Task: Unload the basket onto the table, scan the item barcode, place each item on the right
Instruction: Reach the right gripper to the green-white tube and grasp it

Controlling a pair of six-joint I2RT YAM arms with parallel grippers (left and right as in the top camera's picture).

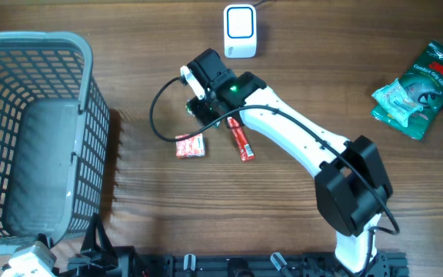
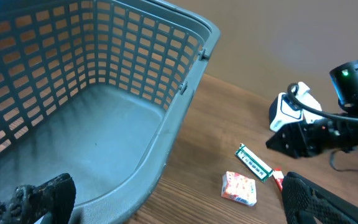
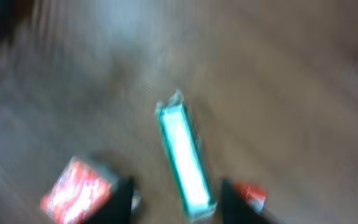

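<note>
Three small packets lay near the middle of the tabletop (image 1: 144, 61): one green stick pack (image 3: 185, 158), one red-and-white packet (image 1: 190, 146), one red stick pack (image 1: 241, 143).

Item for the task, by judgement: the green stick pack, lying flat on the wood close to the other two.

Right fingers (image 3: 120, 199): one on each side of the green stick pack, still well above it. The wrist view was blurred, but they had not yet pinched the pack.

Left fingers (image 2: 42, 196): spread wide, holding nothing, at the grey basket (image 1: 52, 37) by the left edge.

Scanner (image 1: 241, 31): white, standing at the middle of the far edge, apart from the stick pack.

One green bag (image 1: 415, 88) lay near the right edge.

Progress, as judged: early. The approach to the item was still under way and the grasp was not yet made. The lift, the carry to the scanner and the presenting of the barcode all remained. No barcode was legible in any view.
</note>
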